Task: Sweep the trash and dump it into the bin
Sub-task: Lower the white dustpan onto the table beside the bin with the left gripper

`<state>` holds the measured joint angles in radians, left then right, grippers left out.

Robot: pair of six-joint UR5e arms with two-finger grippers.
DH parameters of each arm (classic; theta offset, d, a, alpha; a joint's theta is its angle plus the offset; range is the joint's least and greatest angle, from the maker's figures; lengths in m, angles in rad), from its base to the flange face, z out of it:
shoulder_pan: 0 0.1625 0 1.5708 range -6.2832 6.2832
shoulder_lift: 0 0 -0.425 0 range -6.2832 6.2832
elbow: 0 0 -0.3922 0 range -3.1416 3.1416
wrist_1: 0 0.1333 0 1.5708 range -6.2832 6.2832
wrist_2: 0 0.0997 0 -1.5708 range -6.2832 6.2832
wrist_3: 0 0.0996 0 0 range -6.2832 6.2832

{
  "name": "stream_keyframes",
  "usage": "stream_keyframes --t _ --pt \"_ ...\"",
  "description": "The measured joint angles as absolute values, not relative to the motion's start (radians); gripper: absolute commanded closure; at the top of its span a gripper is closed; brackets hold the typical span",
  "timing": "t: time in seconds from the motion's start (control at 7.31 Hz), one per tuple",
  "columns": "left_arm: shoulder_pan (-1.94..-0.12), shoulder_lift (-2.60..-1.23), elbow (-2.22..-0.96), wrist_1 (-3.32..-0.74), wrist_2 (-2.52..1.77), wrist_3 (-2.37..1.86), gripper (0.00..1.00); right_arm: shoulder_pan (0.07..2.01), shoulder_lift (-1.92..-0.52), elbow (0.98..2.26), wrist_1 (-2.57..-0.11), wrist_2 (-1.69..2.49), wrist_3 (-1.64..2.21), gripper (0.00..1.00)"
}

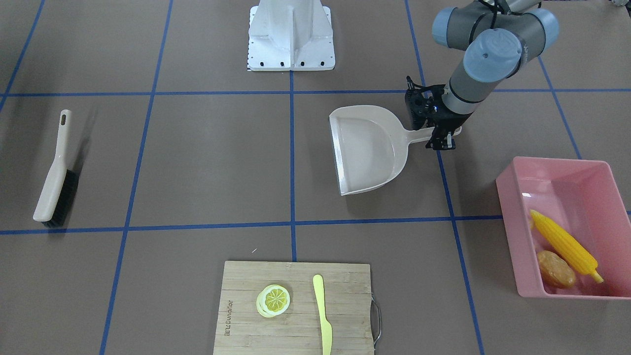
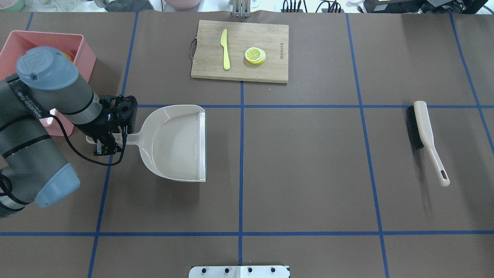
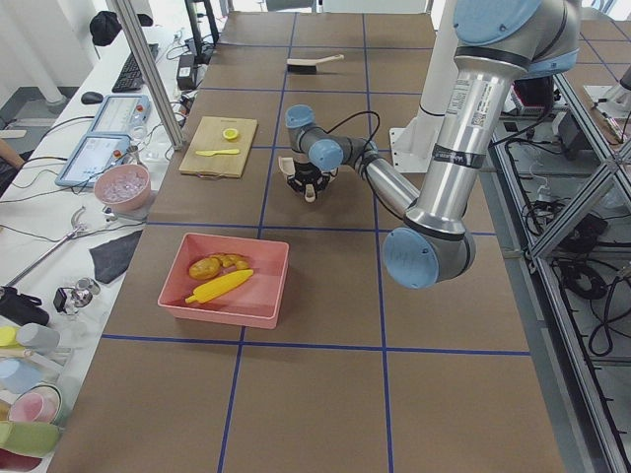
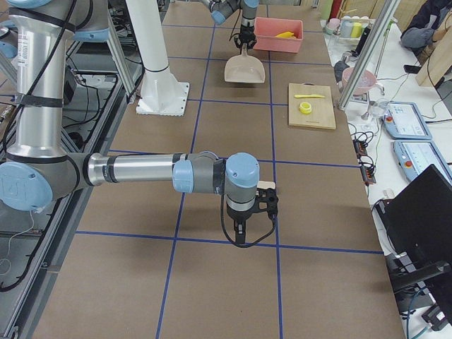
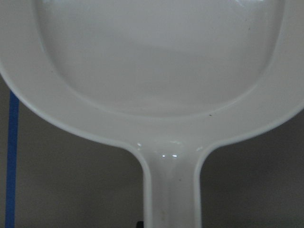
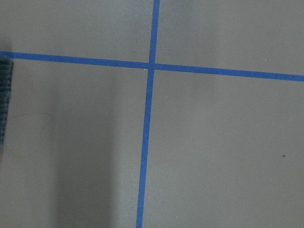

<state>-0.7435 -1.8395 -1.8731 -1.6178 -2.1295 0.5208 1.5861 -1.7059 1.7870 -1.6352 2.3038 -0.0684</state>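
The pink bin (image 1: 552,161) stands at the table's end on my left. In it lie the yellow corn cob (image 1: 564,246) and the brown potato (image 1: 556,269); the tan ginger root (image 3: 234,260) shows beside them in the exterior left view. My left gripper (image 1: 443,137) is down at the handle of the beige dustpan (image 1: 367,153), which is held empty above the table, and looks shut on the handle. The left wrist view shows the dustpan (image 5: 156,71) very close. My right gripper (image 4: 244,227) hovers over bare table, and I cannot tell whether it is open or shut.
A beige hand brush (image 2: 422,127) lies on the table's right side; its bristles (image 6: 4,90) edge the right wrist view. A wooden cutting board (image 1: 246,296) at the far edge carries a lemon slice (image 1: 273,301) and a pale yellow knife (image 1: 323,310). The robot's base plate (image 1: 291,54) is between the arms.
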Motion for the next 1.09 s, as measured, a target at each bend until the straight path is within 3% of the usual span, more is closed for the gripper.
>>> stream_keyframes --t 1.09 --pt "-0.694 -1.742 -1.872 -1.75 -2.128 0.5 1.0 1.586 -1.706 1.787 -1.635 2.303 -0.072 0.0"
